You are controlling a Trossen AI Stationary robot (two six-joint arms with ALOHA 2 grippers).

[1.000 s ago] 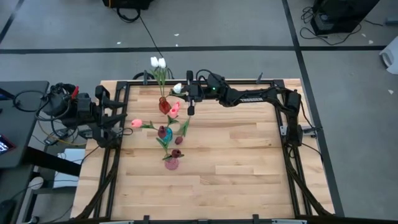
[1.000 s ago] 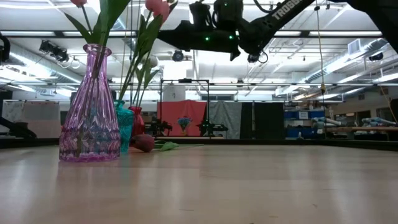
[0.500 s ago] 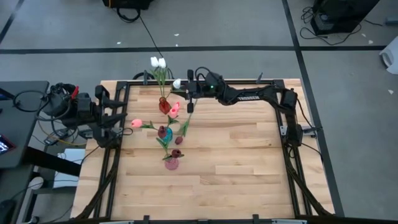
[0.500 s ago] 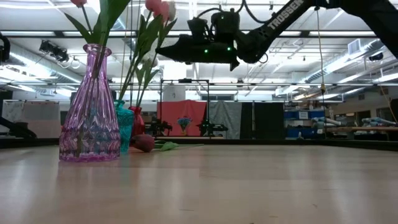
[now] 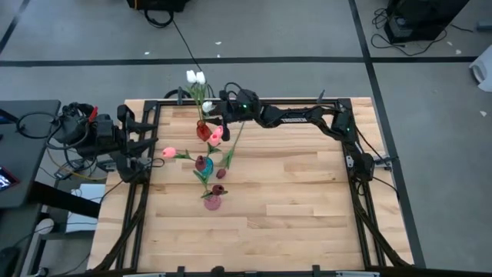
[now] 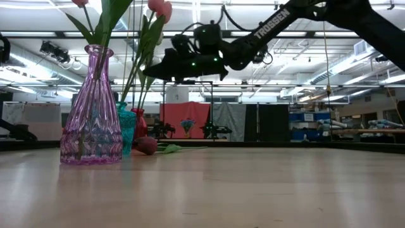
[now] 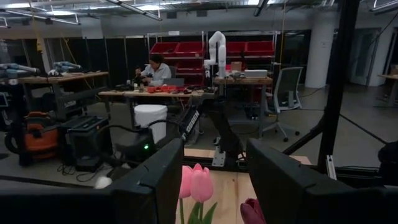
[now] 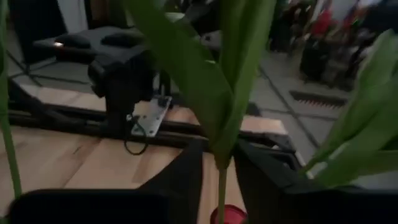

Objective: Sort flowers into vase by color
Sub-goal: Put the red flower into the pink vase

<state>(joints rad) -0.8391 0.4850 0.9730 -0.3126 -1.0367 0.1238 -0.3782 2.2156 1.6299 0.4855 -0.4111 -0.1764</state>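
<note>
My right gripper hovers over the red vase near the far edge, opening around a white tulip. In the right wrist view its green stem runs between my fingers, with the leaves beyond them and the red vase's mouth just past the stem. Two white tulips stand in that vase. The teal vase holds pink tulips, and the purple vase holds dark red ones. A pink tulip leans out of a vase. My left gripper waits open at the left edge. My right gripper is releasing the white tulip's thin stem between its two fingers, just under where the leaves branch off. The fingers lie across the stem. The tulip is lifted clear of the table, with its lower stem pointing at the red vase's mouth.
The three vases stand close together in a line in the table's left-centre. A dark red tulip lies on the wood to the right of them. The table's right half is bare wood. Black frame rails run along the edges. People sit at benches in the room beyond.
My right gripper has carried the white tulip toward the table's left, from beside the red vase to over it, and has sunk a little. The tulip moved with it. The vases and the left arm kept still.
</note>
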